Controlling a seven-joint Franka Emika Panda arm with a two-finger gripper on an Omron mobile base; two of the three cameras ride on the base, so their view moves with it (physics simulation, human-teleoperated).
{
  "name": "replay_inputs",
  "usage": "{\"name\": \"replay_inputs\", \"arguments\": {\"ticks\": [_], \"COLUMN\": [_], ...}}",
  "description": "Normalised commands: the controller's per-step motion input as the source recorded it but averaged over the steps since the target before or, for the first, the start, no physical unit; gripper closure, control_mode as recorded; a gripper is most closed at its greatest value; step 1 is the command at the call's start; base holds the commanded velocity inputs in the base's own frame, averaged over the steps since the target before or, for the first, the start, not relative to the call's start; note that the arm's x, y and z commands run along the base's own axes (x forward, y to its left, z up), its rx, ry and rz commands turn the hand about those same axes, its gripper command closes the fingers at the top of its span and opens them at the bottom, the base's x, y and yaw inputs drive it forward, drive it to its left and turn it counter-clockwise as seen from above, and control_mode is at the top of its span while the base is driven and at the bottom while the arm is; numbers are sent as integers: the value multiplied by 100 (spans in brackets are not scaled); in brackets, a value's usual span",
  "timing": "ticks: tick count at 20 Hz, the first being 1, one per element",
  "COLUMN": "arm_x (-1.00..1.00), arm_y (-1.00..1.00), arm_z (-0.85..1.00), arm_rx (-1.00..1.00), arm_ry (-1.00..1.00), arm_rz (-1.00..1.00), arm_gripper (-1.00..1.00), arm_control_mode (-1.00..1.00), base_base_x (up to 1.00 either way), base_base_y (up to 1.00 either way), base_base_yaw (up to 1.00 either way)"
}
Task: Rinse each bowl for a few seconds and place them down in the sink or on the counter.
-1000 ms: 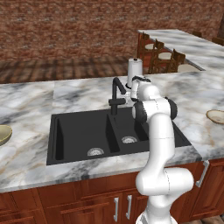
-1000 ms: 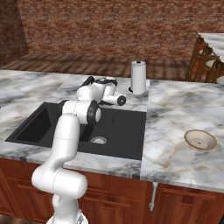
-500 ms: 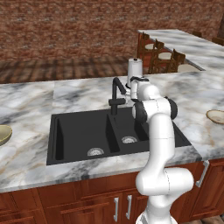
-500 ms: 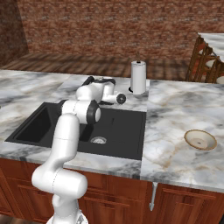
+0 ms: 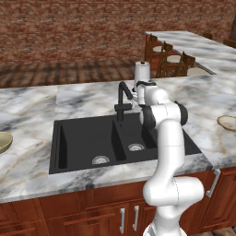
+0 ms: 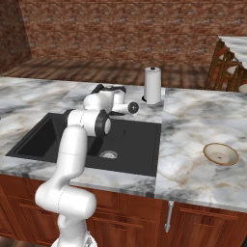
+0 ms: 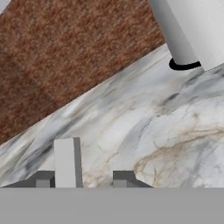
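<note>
The black sink (image 5: 83, 133) (image 6: 140, 140) is set into the marble counter (image 5: 27, 106) (image 6: 193, 120). An olive-tan bowl (image 5: 3, 141) rests on the counter at the far left edge. A cream-rimmed bowl (image 5: 227, 122) (image 6: 221, 154) lies on the counter to the right of the sink. My gripper (image 5: 133, 94) hovers just behind the sink beside the black faucet (image 5: 121, 98), far from both bowls. In the hand view my gripper (image 7: 83, 178) has its fingertips apart with a pale upright bar between them. The bar stands against the left one.
A white paper-towel roll (image 5: 141, 73) (image 6: 152, 85) (image 7: 192, 30) stands on the counter close behind the hand. A brick wall runs along the back. Wooden chairs (image 5: 173, 60) and a second counter sit at the far right.
</note>
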Motion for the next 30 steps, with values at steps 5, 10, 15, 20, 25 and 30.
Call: {"name": "replay_inputs", "arguments": {"ticks": [5, 10, 15, 20, 25, 30], "arm_x": [-13, -19, -36, -38, -18, -26], "arm_y": [-60, -53, -46, -52, -96, -91], "arm_z": [3, 0, 0, 9, 24, 47], "arm_rx": [8, 0, 0, 0, 4, 13], "arm_ry": [6, 3, 2, -2, -11, -10], "arm_rz": [-8, -6, -5, -2, -3, 0], "arm_gripper": [100, 100, 100, 100, 100, 100], "arm_control_mode": [-100, -100, -100, -100, -100, -100], "base_base_x": [0, 0, 0, 0, 0, 0], "base_base_y": [0, 0, 0, 0, 0, 0], "base_base_yaw": [0, 0, 0, 0, 0, 0]}}
